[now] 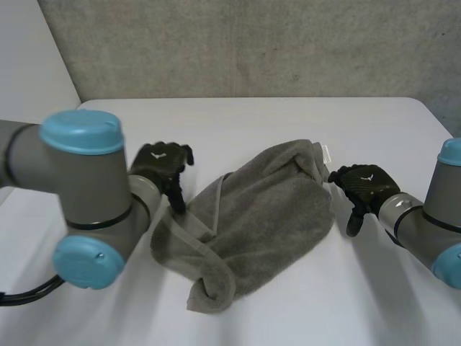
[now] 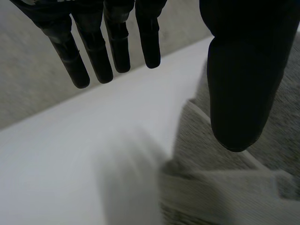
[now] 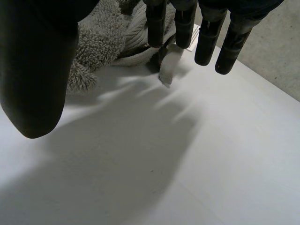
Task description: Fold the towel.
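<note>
On the white surface (image 1: 252, 119), near the middle, a crumpled grey terry towel (image 1: 266, 216), loosely doubled over. Long axis slanting from near-left to far-right: rolled, bunched end pointing near-left, the end with a small white tag (image 1: 325, 153) pointing far-right. Hemmed edge turned up along the left side. Beside that left edge, the black left hand (image 1: 164, 167), fingers straight and spread, thumb apart, gripping nothing. Just right of the tagged corner, the black right hand (image 1: 366, 184), fingers likewise straight and relaxed, holding nothing.
</note>
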Tool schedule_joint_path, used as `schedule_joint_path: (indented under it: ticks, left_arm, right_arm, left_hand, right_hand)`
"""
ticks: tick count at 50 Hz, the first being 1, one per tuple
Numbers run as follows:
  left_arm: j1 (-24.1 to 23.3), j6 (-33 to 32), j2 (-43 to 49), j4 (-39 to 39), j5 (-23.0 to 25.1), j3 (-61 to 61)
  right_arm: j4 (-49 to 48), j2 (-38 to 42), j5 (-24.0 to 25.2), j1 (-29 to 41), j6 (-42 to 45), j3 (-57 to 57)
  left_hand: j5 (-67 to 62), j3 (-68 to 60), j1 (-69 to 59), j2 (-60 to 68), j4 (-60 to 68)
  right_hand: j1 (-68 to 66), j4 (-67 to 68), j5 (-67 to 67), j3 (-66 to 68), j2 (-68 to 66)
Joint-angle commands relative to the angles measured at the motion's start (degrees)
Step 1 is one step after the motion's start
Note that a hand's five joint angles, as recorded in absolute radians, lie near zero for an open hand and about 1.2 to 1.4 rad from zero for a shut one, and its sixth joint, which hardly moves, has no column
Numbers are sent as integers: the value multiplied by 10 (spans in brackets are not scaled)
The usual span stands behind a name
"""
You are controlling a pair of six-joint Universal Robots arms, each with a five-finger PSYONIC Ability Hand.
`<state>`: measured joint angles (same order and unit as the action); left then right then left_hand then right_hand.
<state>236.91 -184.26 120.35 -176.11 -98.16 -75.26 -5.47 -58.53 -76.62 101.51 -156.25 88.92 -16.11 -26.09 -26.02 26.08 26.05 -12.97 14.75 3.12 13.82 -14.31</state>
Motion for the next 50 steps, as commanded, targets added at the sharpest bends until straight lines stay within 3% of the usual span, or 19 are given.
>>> schedule_joint_path:
  ticks: [1,12,23,34,36,39,41,42,44,45,46,50]
  left_arm:
    - [-22,11,81,74,-5,79]
    - [-25,6,147,125,-50,126]
    - [-26,-3,133,142,-90,115]
    - [-26,-4,124,139,-91,97]
    - [-26,-7,124,137,-90,93]
    - [-25,-12,123,135,-90,93]
    - [-25,-12,123,134,-89,94]
    - [-25,-12,123,134,-89,94]
    - [-24,-12,119,132,-89,100]
    - [-24,-12,119,132,-89,100]
    - [-24,-12,114,129,-89,103]
    - [-24,-13,86,110,-88,131]
  right_arm:
    - [-2,0,0,-1,2,4]
    - [-2,-1,-3,0,2,5]
    - [0,-4,1,4,-5,4]
    - [2,3,2,32,-73,-15]
    - [4,13,1,40,-88,-26]
    - [4,18,0,43,-92,-32]
    - [3,33,-1,47,-93,-44]
    - [3,33,-1,47,-93,-45]
    - [5,50,-3,49,-105,-62]
    - [5,50,-3,49,-105,-62]
    - [5,53,-6,49,-113,-73]
    - [6,45,-8,48,-137,-94]
  left_hand:
    - [-46,-46,-47,47,47]
    - [-48,-48,-49,48,49]
    - [-290,-290,-291,290,291]
    - [-428,-428,-429,428,429]
    - [-532,-532,-533,532,532]
    - [-539,-539,-540,539,540]
    - [-539,-539,-540,539,540]
    - [-539,-539,-540,539,540]
    - [-539,-539,-540,539,540]
    - [-539,-539,-540,539,540]
    - [-539,-539,-540,539,540]
    - [-539,-539,-540,539,540]
  right_hand:
    - [30,-48,-31,-38,43]
    - [30,-48,-31,-38,43]
    - [30,-48,-31,-38,43]
    - [-32,14,30,23,-18]
    - [-43,26,42,35,-30]
    - [-65,47,64,57,-52]
    - [-192,175,191,184,-179]
    - [-193,175,192,185,-180]
    - [-466,448,464,457,-452]
    - [-467,450,466,459,-454]
    - [-668,650,667,660,-655]
    - [-670,652,669,662,-657]
